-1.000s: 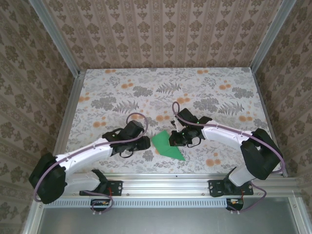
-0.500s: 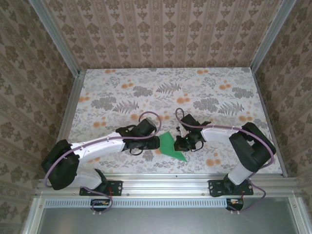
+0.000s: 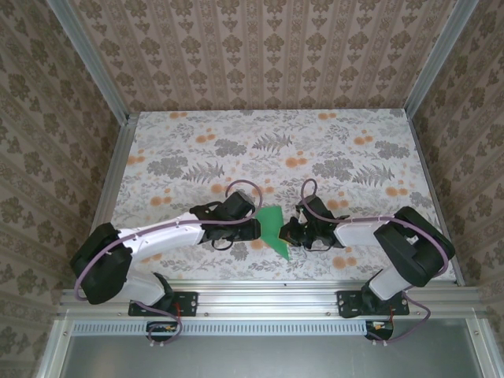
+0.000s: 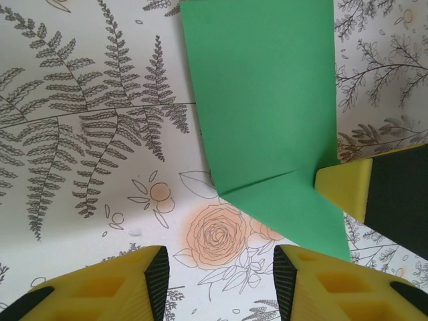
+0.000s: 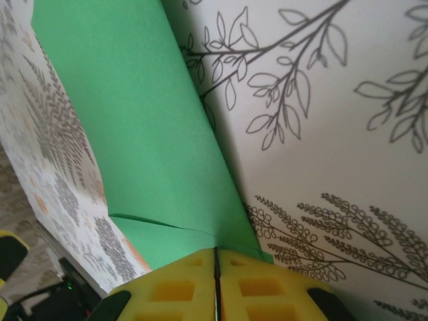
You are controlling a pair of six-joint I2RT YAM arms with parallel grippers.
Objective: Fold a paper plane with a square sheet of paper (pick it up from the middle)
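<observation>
Green creased sheet of paper (image 4: 267, 100), clamped by right gripper (image 5: 215, 259); left gripper (image 4: 221, 266) jaws apart.

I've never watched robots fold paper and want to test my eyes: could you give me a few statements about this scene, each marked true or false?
1. The right claw is shut on the paper. True.
2. The left claw grips the paper too. False: it is open and holds nothing.
3. The paper is blue. False: it is green.
4. The paper has a crease. True.
5. The paper lies at the far edge of the table. False: it is near the front edge, between the two claws.
</observation>
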